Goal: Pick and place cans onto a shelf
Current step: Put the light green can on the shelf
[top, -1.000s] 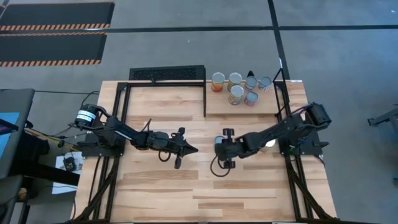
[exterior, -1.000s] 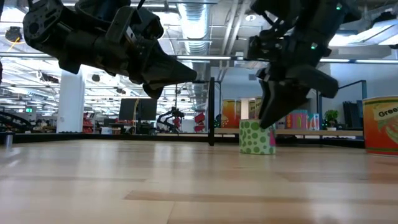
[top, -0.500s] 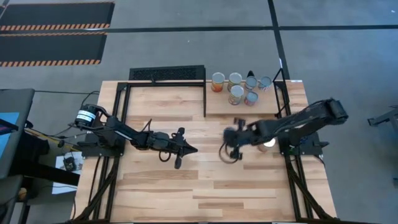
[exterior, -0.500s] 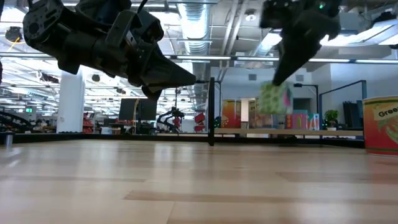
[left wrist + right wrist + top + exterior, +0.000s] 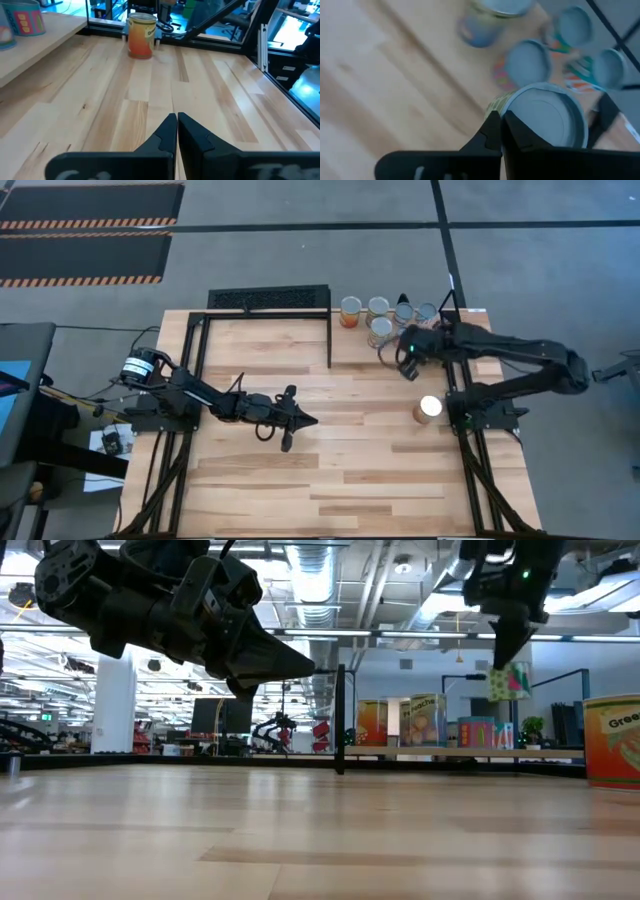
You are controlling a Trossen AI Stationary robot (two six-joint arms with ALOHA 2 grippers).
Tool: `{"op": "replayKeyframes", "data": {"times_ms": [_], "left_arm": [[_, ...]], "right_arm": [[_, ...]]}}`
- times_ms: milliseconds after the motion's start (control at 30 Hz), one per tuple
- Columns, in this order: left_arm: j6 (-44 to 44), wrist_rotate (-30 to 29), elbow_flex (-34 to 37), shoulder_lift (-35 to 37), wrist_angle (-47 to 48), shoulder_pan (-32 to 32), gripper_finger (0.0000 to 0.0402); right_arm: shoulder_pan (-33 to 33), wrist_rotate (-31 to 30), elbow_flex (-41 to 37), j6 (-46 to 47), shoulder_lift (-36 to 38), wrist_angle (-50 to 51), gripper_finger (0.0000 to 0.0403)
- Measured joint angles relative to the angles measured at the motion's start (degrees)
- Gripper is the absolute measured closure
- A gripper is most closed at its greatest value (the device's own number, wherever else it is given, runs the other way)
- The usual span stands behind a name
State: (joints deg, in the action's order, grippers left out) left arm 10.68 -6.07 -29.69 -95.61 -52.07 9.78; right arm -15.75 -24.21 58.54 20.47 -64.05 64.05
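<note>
The counter (image 5: 300,480), a broad light-wood top, fills the middle of the high view, and the two dark arms reach in from its 9 o'clock and 3 o'clock sides. The shelf (image 5: 350,350), a smaller wood panel edged with thin black bars, sits at the counter's 1 o'clock corner, with a black grille (image 5: 268,298) beside it toward 11 o'clock. The left arm waits over the counter's middle left, and its left pincer (image 5: 303,419) hangs above the wood with the fingers pressed together, as the left wrist view shows them meeting tip to tip (image 5: 176,131). The right arm stretches from 3 o'clock toward the shelf, and the right pincer (image 5: 407,361) hovers at the shelf's front edge, pinching a can with green dots (image 5: 509,682) that hangs clear of the wood in the low view; the right wrist view shows its round silver top (image 5: 545,117) just beyond the fingers. Six cans (image 5: 378,307) stand in a close cluster along the shelf's 12 o'clock edge, just beyond the held one. One more can (image 5: 429,409), orange-labelled, stands alone on the counter near the right arm's base at 3 o'clock, well apart from the shelf.
</note>
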Motion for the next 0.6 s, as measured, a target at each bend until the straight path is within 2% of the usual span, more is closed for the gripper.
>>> {"op": "replayKeyframes", "data": {"times_ms": [300,600], "left_arm": [[0.45,0.0,0.0,0.0,0.25,0.19,0.04],[0.39,0.0,0.0,0.0,0.37,0.39,0.04]], "right_arm": [[-16.33,1.66,-1.95,-9.64,-2.14,-2.07,0.0393],[-25.47,5.73,-6.93,-14.69,-3.82,-10.09,0.0393]]}}
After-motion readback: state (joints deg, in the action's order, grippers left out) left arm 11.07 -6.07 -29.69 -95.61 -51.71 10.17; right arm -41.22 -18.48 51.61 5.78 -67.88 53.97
